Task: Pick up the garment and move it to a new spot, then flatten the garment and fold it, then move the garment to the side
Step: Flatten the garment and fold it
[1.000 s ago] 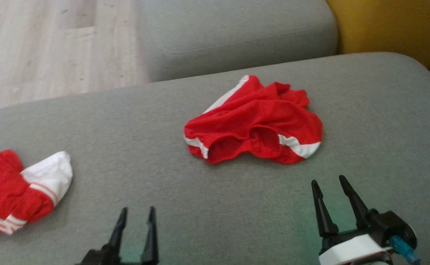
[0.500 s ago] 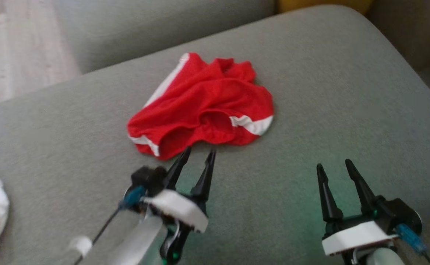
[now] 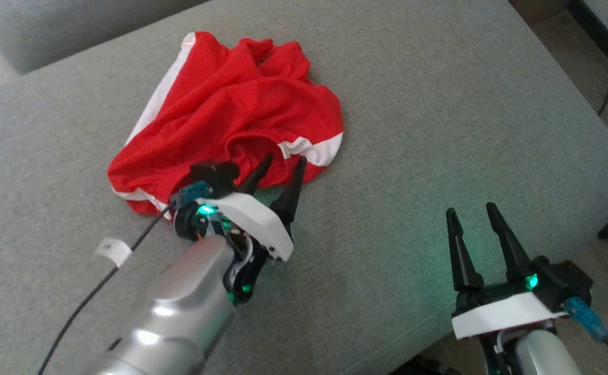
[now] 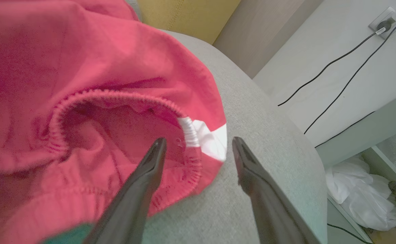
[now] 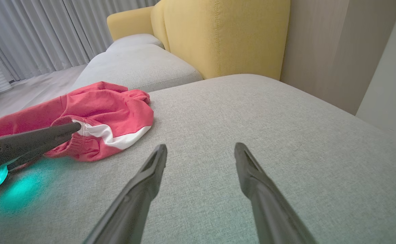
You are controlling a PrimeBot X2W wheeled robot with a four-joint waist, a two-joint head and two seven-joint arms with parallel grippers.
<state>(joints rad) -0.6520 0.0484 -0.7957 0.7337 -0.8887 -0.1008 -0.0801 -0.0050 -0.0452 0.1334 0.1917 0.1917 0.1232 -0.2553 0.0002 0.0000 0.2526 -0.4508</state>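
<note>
Left tool (image 3: 286, 157) spread at garment (image 3: 220, 104) hem | cable tag (image 3: 112, 251) unreadable

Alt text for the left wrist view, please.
The open left gripper points at the white-striped leg hem of crumpled red shorts lying on a grey sofa cushion. A white wall stands beyond.

Lit soft and even, daylight-like; barely shadowed. Brightest toward the curtains (image 5: 32, 34). Tinted green on the sofa (image 3: 439, 104) by left gripper (image 3: 286, 157) and right gripper (image 3: 469, 208). Glares white off the forearm (image 3: 189, 302). Grainy, slightly soft from the head. Blurred on the garment (image 4: 65, 61) near the left wrist lens; bowed at wrist-view edges.
</note>
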